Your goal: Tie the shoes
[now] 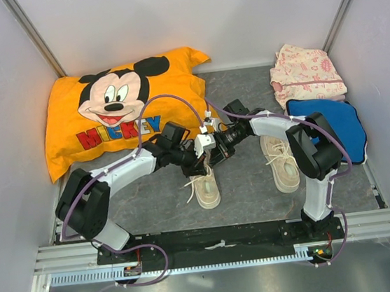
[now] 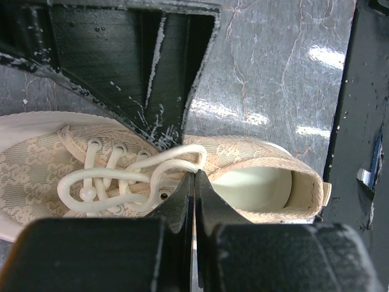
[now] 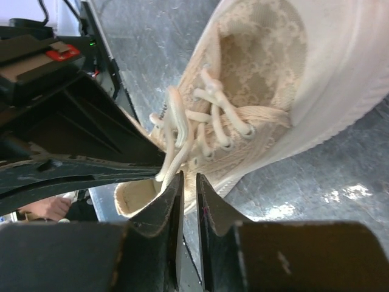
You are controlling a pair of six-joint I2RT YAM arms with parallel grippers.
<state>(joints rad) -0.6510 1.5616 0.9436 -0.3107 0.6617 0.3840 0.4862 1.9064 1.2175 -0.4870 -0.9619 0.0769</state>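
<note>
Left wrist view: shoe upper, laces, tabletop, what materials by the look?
Shoe upper: matte woven fabric; a mottled, lace-like pattern shows. Laces: round corded textile, perhaps cotton or polyester. Tabletop: glossy grey with marble-like veins; likely laminate or vinyl, judging by the glare.

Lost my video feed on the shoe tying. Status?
Left gripper shut, tips at white lace of cream-beige fabric sneaker. Right gripper nearly closed beside same lace, grip unclear. Nothing else on the sneaker.

The shoe (image 2: pixel 36 164) is woven cloth, the table (image 2: pixel 273 73) glossy.
</note>
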